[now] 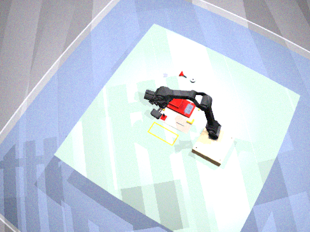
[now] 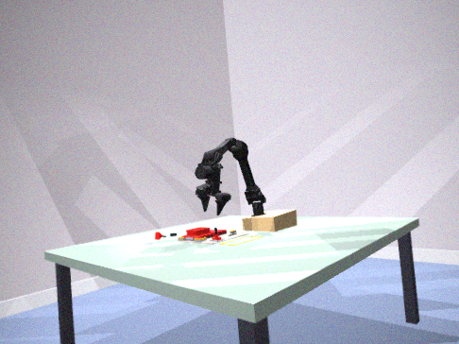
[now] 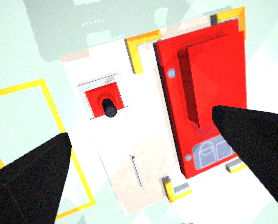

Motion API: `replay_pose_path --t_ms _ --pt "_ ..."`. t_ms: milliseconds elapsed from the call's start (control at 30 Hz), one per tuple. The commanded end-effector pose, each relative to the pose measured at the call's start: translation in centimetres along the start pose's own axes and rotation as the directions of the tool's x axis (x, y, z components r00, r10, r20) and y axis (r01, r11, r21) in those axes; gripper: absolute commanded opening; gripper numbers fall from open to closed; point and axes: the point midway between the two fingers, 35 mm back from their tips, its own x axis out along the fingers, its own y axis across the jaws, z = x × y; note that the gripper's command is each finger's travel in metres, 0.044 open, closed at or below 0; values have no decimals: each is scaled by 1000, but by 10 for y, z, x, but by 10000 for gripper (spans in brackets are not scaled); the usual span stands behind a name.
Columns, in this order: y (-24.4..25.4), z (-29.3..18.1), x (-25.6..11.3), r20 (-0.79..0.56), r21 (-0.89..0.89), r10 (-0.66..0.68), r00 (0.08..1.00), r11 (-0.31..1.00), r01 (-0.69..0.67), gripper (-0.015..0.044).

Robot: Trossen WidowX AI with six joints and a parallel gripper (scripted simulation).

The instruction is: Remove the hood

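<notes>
The toy car's red body [image 1: 185,112] [image 3: 175,95] lies between yellow corner brackets, with a raised red block [image 2: 198,231] [image 3: 217,75] on top and a grey printed panel [image 1: 189,108] [image 3: 214,152] at one end. Where the hood's edges run I cannot tell. My gripper [image 1: 161,108] [image 2: 212,212] [image 3: 142,125] is open and empty, well above the table. In the wrist view its right fingertip overlaps the red body and its left fingertip overlaps the marked area's edge. The yellow outline of the marked area [image 1: 166,129] [image 3: 20,87] encloses no object.
A small red piece with a black knob [image 1: 163,117] [image 3: 107,100] stands on the pale board [image 3: 145,135] between car and outline. A thin grey bar [image 3: 137,172] lies there too. A red cone-like piece [image 1: 182,74] [image 2: 158,235] and a small ring [image 1: 192,80] lie behind the car.
</notes>
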Motion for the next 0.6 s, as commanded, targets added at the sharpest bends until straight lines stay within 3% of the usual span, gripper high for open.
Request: replay_pose_path --t_ms 0,333,567 --pt "-30 -1 11 -30 -33 38 999 999 -39 440" --pt "-114 -8 37 -55 -109 146 988 983 -151 440" --pt "-120 -8 38 -54 -114 153 987 981 -158 440"
